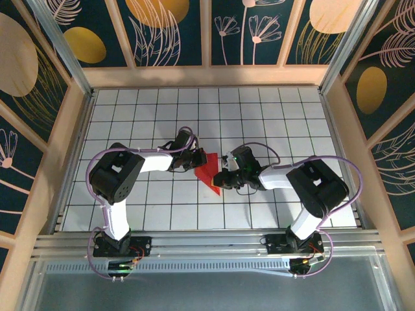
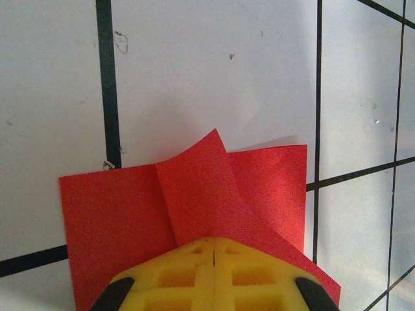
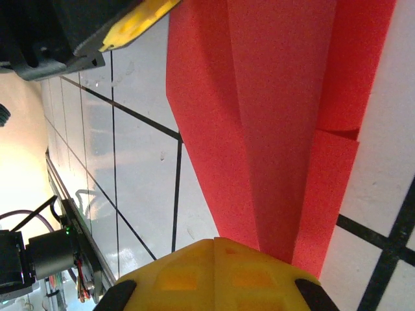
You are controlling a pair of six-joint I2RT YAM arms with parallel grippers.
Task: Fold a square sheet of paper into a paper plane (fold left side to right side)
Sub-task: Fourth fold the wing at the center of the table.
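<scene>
The red square sheet of paper (image 1: pixel 207 170) lies mid-table, folded into a tapering, pointed shape with layered flaps, its narrow end toward the near right. My left gripper (image 1: pixel 196 161) is shut, its yellow tips (image 2: pixel 213 241) down on the wide end of the paper (image 2: pixel 117 220), where one flap (image 2: pixel 194 188) curls up. From the right, my right gripper (image 1: pixel 222 178) is shut too, its tips (image 3: pixel 214 241) at the narrow end of the paper (image 3: pixel 272 129). The right wrist view catches a left fingertip (image 3: pixel 139 23) at its top edge.
The white gridded table (image 1: pixel 130 123) stretches open all round the paper. Wooden frame walls (image 1: pixel 71 123) close it in at left, right and back. Both arm bases (image 1: pixel 120 245) stand on the metal rail at the near edge.
</scene>
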